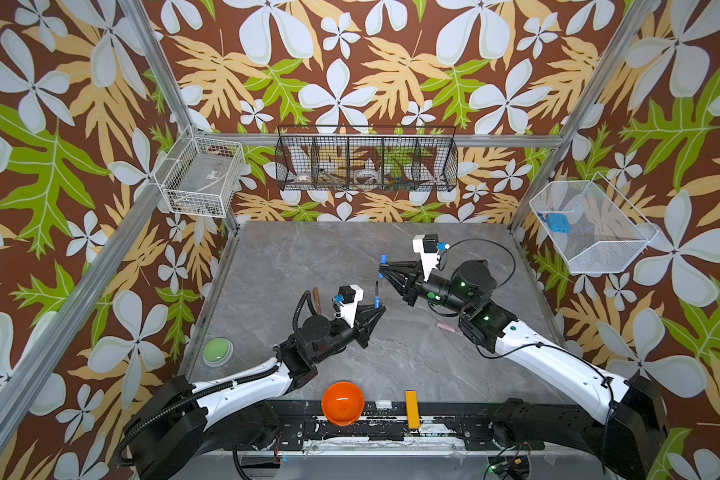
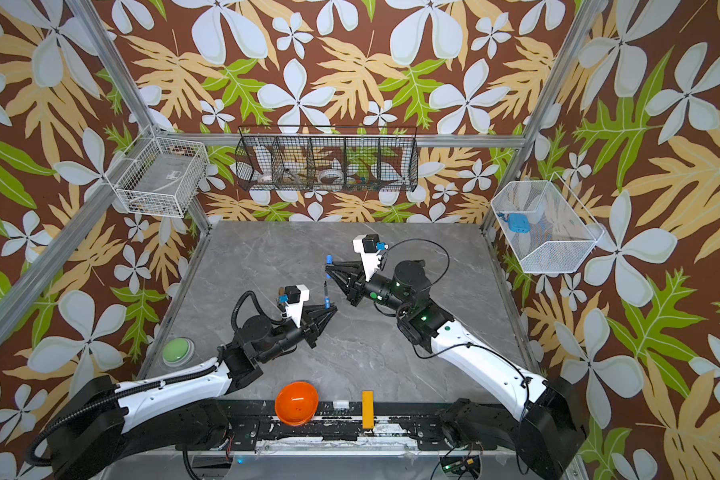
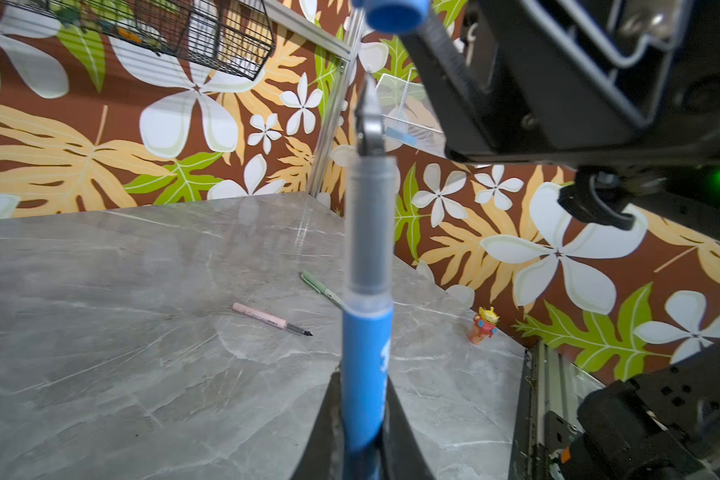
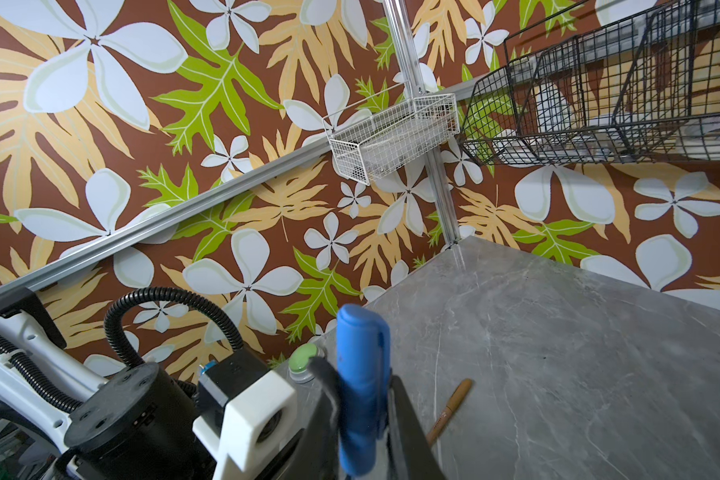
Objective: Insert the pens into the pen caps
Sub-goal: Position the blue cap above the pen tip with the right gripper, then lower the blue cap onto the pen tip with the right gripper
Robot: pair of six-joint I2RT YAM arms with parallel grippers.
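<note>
The left gripper grips the blue pen; the right gripper grips the blue cap, just past the pen's tip, toward the back edge of the tabletop.

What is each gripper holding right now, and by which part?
Left gripper grips the blue pen by the rear of its blue barrel, nib end free. Right gripper pinches the blue pen cap around its middle, both ends protruding.
</note>
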